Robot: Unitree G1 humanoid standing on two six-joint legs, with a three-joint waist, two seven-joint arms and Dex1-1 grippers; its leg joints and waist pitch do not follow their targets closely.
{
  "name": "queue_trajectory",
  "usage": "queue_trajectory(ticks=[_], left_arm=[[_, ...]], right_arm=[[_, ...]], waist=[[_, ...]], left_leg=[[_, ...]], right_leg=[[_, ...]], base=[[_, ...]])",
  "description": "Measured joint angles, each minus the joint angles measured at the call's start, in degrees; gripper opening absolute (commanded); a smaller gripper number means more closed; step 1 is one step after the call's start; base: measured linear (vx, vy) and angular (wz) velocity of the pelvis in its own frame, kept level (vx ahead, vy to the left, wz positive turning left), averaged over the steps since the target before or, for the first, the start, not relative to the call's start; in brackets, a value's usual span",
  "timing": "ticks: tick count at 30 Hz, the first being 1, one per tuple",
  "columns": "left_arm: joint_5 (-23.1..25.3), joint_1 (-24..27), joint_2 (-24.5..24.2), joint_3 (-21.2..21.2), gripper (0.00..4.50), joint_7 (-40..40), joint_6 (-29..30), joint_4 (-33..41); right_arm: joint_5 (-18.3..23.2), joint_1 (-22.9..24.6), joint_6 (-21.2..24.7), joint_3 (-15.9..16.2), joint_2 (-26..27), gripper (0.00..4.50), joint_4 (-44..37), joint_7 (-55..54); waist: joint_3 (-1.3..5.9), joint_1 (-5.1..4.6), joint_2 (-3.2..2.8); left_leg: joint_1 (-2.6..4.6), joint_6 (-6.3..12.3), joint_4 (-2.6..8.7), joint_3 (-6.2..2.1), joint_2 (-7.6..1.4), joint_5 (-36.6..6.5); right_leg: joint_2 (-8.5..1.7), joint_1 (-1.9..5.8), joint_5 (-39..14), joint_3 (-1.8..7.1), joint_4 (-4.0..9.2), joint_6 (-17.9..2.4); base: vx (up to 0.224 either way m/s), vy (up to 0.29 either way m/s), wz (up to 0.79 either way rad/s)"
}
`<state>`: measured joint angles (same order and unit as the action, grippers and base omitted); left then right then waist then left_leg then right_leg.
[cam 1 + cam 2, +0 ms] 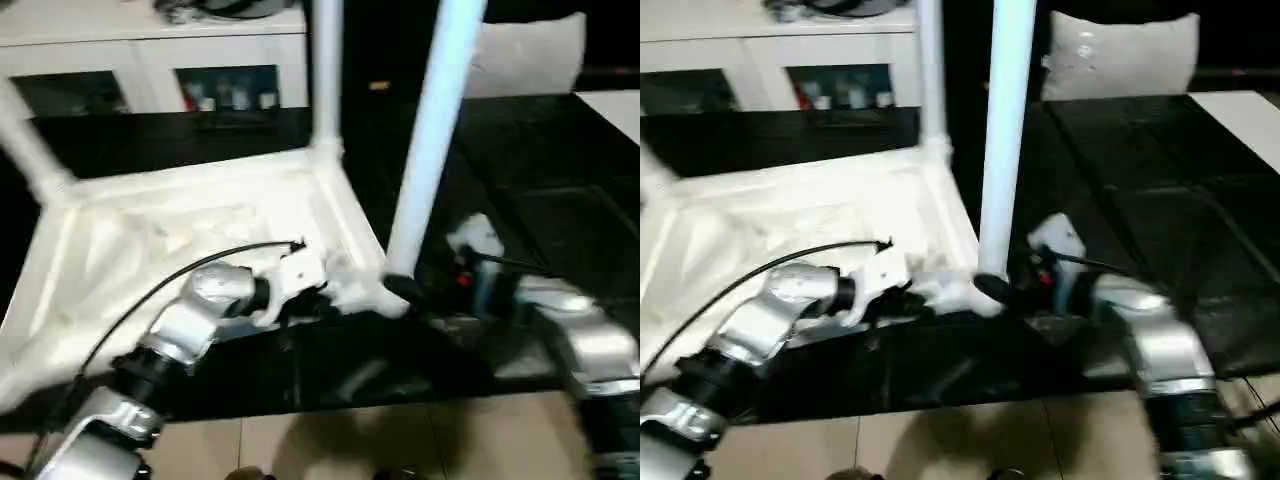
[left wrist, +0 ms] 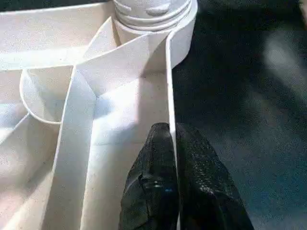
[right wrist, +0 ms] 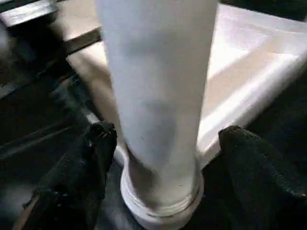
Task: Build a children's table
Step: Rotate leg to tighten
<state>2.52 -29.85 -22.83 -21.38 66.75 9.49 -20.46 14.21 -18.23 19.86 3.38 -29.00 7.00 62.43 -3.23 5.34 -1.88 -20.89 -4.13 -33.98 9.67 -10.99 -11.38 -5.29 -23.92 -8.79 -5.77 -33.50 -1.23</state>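
The children's table (image 1: 190,235) lies upside down on a dark, glossy surface (image 1: 1140,190), its ribbed underside facing up and its legs rising from the round corner sockets. Three legs are in sight from the head views: one at the far left corner (image 1: 25,140), one at the far corner (image 1: 326,70), and a long tapering one at the near right corner (image 1: 430,140), standing upright in its socket. The left tool (image 2: 173,143) is clenched on the thin outer rim of the tabletop just beside that near corner — one black finger (image 2: 153,182) sits inside the rim, the other outside. The right tool (image 3: 160,143) is at the foot of the near right leg, and its two black fingers (image 3: 84,163) stand wide on either side of the leg, apart from it — released, not gripping. Behind the table a long white cabinet (image 1: 150,50) with glass-fronted openings runs across the back, and a white cushion (image 1: 1120,55) rests at the far right. Pale floor tiles (image 1: 350,440) show along the near edge.
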Motion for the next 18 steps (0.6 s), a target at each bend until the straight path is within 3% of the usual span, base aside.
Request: queue_trajectory(ticks=[6,11,18], left_arm=[[-1.08,-0.01,-3.30,-1.60,0.00,6.10,-4.28,-0.02],[-1.87,-0.01,-5.05,-2.47,0.00,11.43,-6.54,-0.02],[-1.92,-0.13,-5.23,-3.27,0.00,12.36,-7.82,-0.02]], right_arm=[[1.20,0.40,-2.74,2.17,-2.53,3.74,0.24,7.84],[2.20,0.11,-3.75,4.12,-3.74,3.20,1.24,13.99],[3.18,-0.34,-3.72,5.98,-3.31,2.60,2.69,16.92]], waist=[[0.00,0.59,0.02],[0.00,1.53,0.05],[0.01,2.03,0.10]], left_leg=[[-0.01,0.03,-0.01,0.01,-0.01,0.02],[-0.01,0.04,-0.05,0.01,-0.01,0.03],[0.00,0.02,-0.19,0.01,-0.02,0.01]], right_leg=[[0.00,-0.02,0.20,0.00,-0.06,-0.31],[0.00,-0.01,0.20,0.00,-0.07,-0.31],[-0.02,0.00,0.20,0.01,-0.22,-0.31]], base=[[0.000,0.000,0.00],[0.000,0.000,0.00],[0.000,0.000,0.00]])
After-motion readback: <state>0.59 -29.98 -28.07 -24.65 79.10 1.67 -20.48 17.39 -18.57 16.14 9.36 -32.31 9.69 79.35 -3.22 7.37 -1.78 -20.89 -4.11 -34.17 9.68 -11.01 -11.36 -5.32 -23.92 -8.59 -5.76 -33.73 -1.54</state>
